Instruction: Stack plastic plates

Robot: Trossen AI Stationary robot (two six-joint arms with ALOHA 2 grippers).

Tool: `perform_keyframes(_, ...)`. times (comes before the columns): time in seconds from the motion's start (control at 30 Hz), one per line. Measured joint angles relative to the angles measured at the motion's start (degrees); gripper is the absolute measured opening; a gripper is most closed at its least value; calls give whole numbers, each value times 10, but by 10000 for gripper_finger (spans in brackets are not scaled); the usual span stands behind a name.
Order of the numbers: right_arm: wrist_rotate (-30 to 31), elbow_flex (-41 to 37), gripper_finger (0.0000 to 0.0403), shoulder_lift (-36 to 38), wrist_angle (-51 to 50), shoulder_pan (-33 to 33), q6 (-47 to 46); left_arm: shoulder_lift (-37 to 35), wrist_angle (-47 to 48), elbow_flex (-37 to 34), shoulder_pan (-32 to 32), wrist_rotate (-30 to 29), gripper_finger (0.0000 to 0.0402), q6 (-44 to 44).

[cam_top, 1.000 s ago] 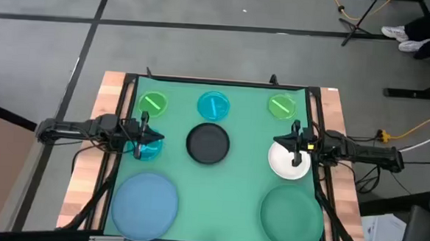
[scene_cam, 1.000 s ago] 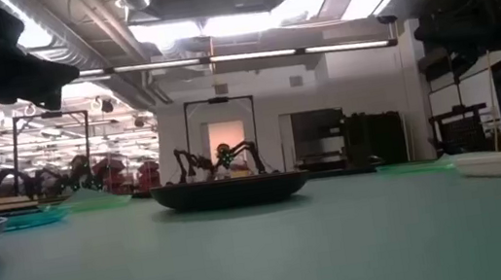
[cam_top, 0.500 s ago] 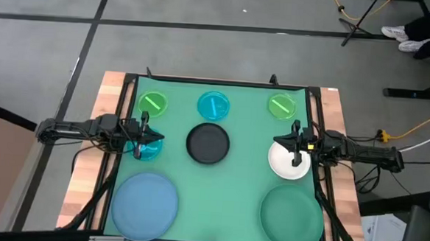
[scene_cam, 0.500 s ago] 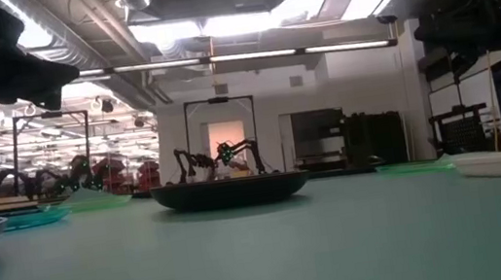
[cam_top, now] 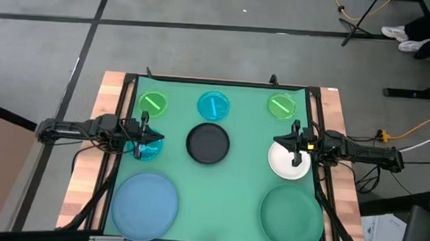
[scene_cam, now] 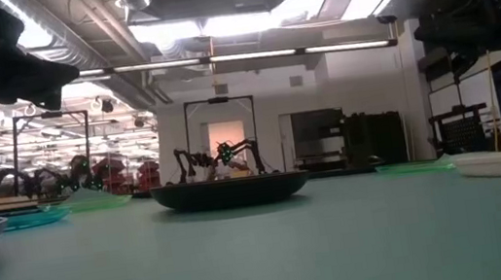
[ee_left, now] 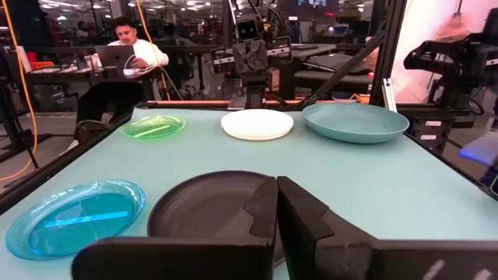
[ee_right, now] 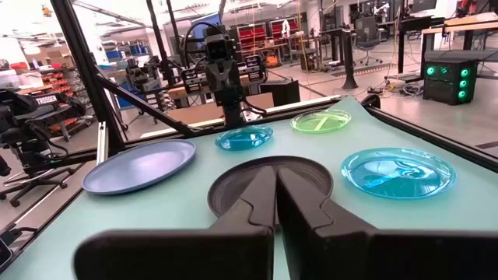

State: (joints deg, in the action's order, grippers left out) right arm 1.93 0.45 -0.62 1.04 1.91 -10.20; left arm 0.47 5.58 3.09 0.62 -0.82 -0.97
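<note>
Nothing has moved: left tool point(cam_top: 142, 136) over a cyan plate point(cam_top: 148, 149), right tool point(cam_top: 296, 147) over the white plate point(cam_top: 285, 161), both closed and empty; stacking not begun

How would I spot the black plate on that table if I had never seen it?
Look at the green table from above and find its middle. The black plate lies there, just in front of a cyan plate. It is the only dark, opaque one.
</note>
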Motion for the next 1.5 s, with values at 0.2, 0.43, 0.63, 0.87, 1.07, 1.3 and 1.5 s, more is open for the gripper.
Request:
perform_keyframes(0.2, 0, 0, 10, 0, 0, 0, 0, 0, 0, 0, 0, 0, 5, 0)
perform_keyframes(0.43, 0, 0, 10, 0, 0, 0, 0, 0, 0, 0, 0, -1, 5, 0)
perform_keyframes(0.63, 0, 0, 10, 0, 0, 0, 0, 0, 0, 0, 0, -1, 5, 1)
perform_keyframes(0.87, 0, 0, 10, 0, 0, 0, 0, 0, -10, 0, 0, -60, 5, 30)
perform_keyframes(1.07, 0, 0, 10, 0, 2, 0, 0, 0, -35, 0, 0, -69, 5, 30)
perform_keyframes(1.3, 21, -1, 10, 0, 16, 0, 10, 0, -90, 0, 0, -70, 5, 15)
perform_keyframes(1.5, 97, -1, 10, 0, 25, 0, 3, 0, -106, 0, 0, -84, 5, 14)
